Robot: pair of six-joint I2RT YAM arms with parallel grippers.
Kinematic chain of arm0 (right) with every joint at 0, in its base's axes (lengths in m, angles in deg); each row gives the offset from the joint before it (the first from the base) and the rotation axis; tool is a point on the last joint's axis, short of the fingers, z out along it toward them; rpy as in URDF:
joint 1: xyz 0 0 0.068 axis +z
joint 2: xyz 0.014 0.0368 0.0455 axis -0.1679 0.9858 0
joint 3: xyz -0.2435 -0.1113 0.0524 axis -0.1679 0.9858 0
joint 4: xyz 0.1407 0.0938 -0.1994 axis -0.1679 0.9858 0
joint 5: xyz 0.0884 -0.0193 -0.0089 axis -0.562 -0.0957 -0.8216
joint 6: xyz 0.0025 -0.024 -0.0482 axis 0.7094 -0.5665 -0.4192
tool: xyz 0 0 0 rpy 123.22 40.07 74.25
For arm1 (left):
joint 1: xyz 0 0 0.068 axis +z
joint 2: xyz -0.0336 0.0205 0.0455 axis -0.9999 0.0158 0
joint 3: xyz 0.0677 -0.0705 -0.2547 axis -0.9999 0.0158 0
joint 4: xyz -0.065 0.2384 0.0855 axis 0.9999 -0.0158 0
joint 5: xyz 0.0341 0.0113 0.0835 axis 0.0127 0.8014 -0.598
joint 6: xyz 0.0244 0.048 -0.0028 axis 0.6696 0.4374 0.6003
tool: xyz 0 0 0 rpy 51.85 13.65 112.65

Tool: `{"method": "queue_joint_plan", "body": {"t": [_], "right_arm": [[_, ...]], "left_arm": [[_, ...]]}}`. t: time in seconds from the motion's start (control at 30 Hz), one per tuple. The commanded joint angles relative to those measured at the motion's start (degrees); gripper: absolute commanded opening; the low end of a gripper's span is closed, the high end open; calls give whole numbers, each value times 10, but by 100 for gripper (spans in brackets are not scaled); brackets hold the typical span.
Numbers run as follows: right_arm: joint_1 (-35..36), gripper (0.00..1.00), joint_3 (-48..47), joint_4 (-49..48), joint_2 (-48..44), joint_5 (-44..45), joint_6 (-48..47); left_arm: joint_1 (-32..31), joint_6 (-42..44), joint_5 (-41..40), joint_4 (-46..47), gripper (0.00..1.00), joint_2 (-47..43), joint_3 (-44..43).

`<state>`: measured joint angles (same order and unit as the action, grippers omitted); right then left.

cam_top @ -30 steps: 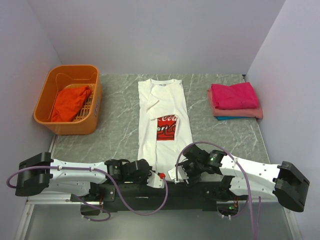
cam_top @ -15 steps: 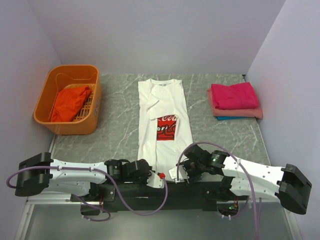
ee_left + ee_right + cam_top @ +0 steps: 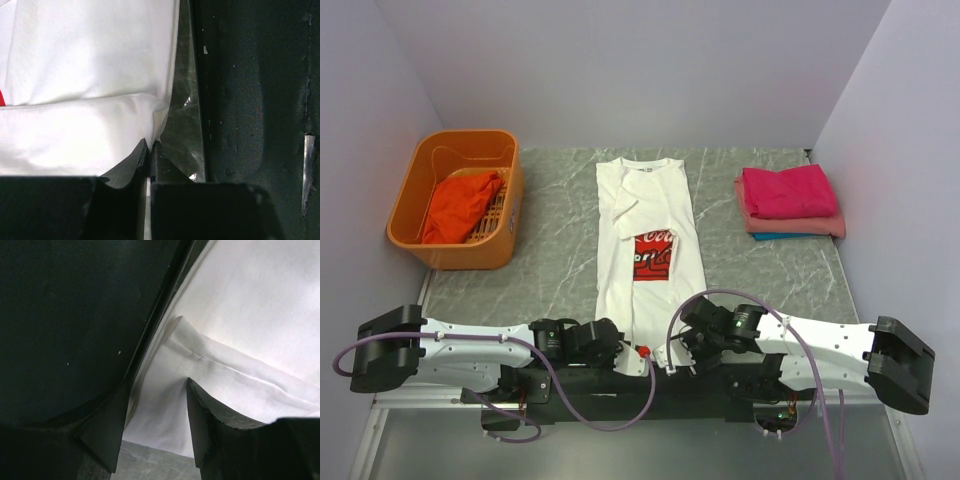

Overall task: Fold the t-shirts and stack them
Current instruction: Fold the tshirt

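Observation:
A white t-shirt [image 3: 650, 205] with a red print lies folded lengthwise down the middle of the table, collar at the far end. My left gripper [image 3: 620, 347] sits at the near left corner of its hem; in the left wrist view the jaws [image 3: 149, 143] are pinched shut on the white cloth [image 3: 90, 75]. My right gripper [image 3: 676, 350] is at the near right corner, open, with the white hem [image 3: 210, 360] lying between its two fingers [image 3: 157, 385]. Folded magenta [image 3: 788, 190], pink [image 3: 800, 226] and blue [image 3: 783, 236] shirts are stacked at the far right.
An orange plastic basket [image 3: 506, 236] stands at the far left with an orange-red shirt [image 3: 463, 205] crumpled inside. The black base rail [image 3: 650, 382] runs along the table's near edge, right under both grippers. Grey walls close in the table on three sides.
The right arm has shifted slightly left toward the hem and its jaws have narrowed around the cloth. The left gripper and the shirt have not moved.

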<state>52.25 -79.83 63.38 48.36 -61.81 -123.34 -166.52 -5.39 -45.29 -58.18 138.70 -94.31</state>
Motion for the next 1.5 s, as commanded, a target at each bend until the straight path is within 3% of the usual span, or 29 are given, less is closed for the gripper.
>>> {"method": "queue_joint_plan", "body": {"t": [0.0,0.33,0.73,0.8,0.87,1.0,1.27,1.47], "right_arm": [[5,56,-13,-13,6,16,21],[-6,51,-11,-7,-11,3,17],[-12,34,-18,-1,7,9,20],[-20,26,-21,4,7,4,20],[-26,24,-24,8,6,0,18],[-45,0,-28,17,0,-12,10],[-120,0,-67,84,-19,-104,-33],[-185,0,-128,127,-13,-121,-57]], "left_arm": [[3,1,6,20,3,-6,2],[3,1,6,19,3,-12,3],[3,0,5,21,2,-12,3],[3,1,4,22,2,-13,3],[3,1,3,23,2,-15,3],[4,-2,4,30,2,-22,6],[10,4,33,42,0,-31,-1],[62,32,65,65,0,-29,-22]]}}
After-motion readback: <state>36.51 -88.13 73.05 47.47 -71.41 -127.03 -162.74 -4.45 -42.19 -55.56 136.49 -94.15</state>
